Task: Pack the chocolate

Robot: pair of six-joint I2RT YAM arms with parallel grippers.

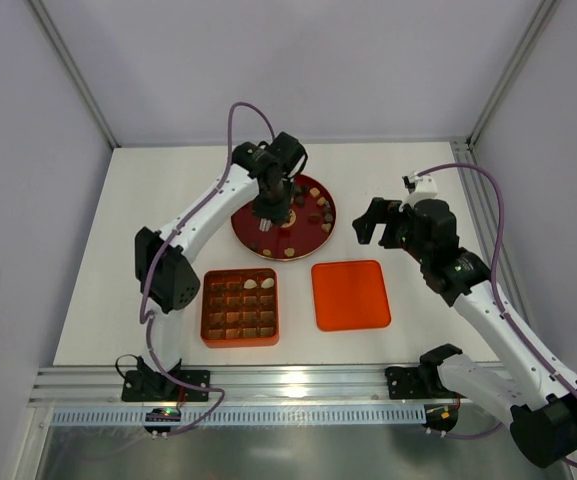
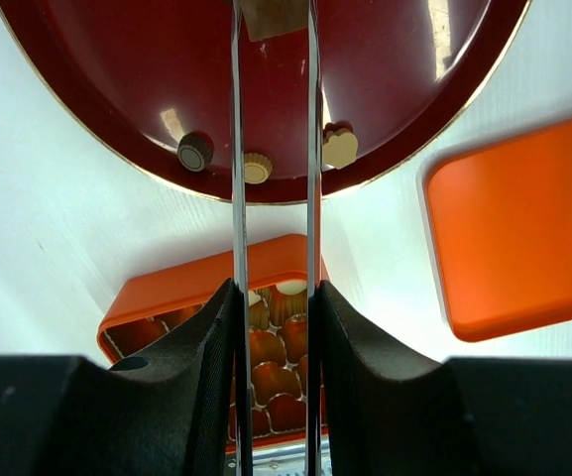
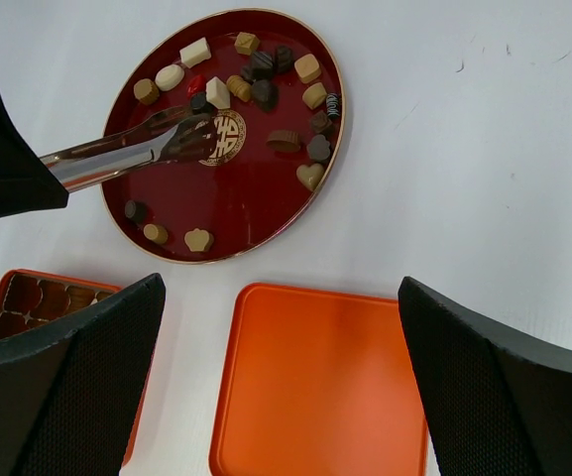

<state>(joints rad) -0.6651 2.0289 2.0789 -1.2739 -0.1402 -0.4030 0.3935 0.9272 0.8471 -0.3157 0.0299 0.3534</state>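
Note:
The chocolate (image 3: 310,176) lies as several small dark, light brown and cream pieces on a round dark red plate (image 1: 251,236). My left gripper (image 1: 268,205) hangs over the plate, shut on a pair of metal tongs (image 3: 117,157). In the left wrist view the gripper (image 2: 274,293) clamps the two tong blades (image 2: 238,178), and a light brown piece (image 2: 274,15) shows between their tips. Three pieces (image 2: 257,168) sit near the plate's (image 2: 117,89) rim. The orange gridded box (image 1: 239,307) holds two cream pieces (image 1: 258,286). My right gripper (image 1: 368,222) is open and empty.
The flat orange lid (image 1: 350,294) lies right of the box, near my right gripper (image 3: 281,297). The box (image 2: 186,288) sits just below the plate. White walls close in the table at the back and both sides, and an aluminium rail (image 1: 298,380) runs along the near edge.

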